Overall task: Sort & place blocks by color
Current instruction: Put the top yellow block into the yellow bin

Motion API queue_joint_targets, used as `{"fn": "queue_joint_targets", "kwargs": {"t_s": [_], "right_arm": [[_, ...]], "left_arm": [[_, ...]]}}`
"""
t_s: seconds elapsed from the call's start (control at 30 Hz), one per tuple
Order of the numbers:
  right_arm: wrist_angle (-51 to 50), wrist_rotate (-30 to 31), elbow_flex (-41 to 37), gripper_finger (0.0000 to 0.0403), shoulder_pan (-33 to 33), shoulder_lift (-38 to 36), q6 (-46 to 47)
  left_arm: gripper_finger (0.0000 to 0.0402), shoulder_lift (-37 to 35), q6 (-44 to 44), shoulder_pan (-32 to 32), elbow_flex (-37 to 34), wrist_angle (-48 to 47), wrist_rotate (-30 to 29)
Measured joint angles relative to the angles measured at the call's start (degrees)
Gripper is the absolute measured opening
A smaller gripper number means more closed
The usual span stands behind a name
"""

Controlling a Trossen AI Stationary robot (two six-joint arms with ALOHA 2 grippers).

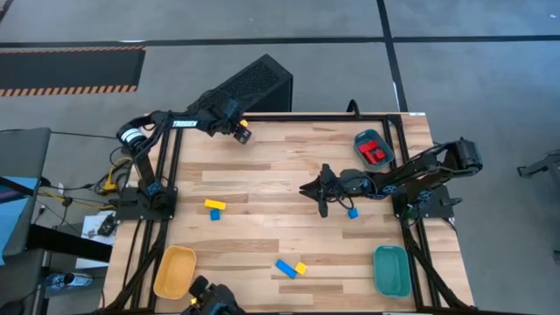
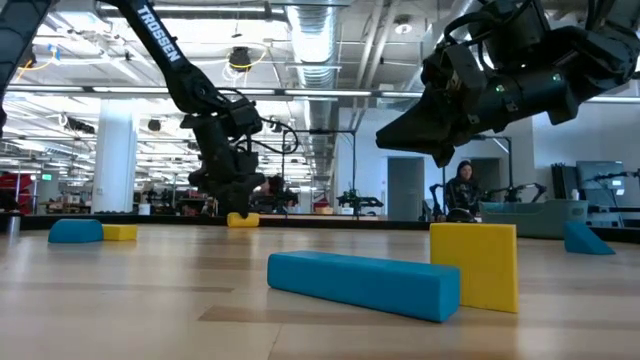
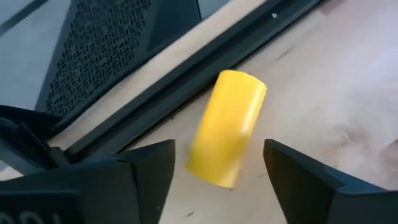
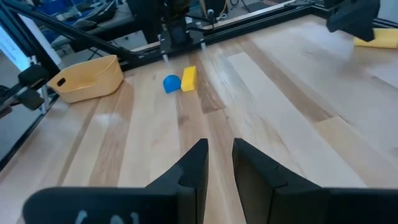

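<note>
L gripper (image 3: 217, 168) spread wide round yellow block (image 3: 227, 127) lying on table (image 3: 348, 106); R's empty.

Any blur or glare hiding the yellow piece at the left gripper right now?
Left wrist view: the yellow cylinder is sharp, with a soft highlight along it, between the open left gripper fingers. Low view: it is small and dim against the distant lab background. High view: barely resolved.
</note>
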Motion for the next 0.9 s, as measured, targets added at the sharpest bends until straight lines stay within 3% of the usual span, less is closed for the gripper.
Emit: {"fn": "queue_joint_targets", "kwargs": {"t_s": [0.4, 0.67, 0.9], "right_arm": [[0.01, 0.63, 0.00, 0.0098, -0.03, 0.00, 0.83], [-1.65, 1.65, 0.02, 0.0098, -0.12, 0.00, 0.47], [-3.49, 7.83, 0.02, 0.0098, -0.12, 0.00, 1.49]], "left_arm": [[0.0107, 5.12, 4.13, -0.34, 0.23, 0.99, 4.45], [0.0103, 1.76, 6.94, -4.23, -0.31, 4.67, 4.53], [0.0103, -3.55, 7.71, -12.70, -0.24, 8.13, 5.26]]}}
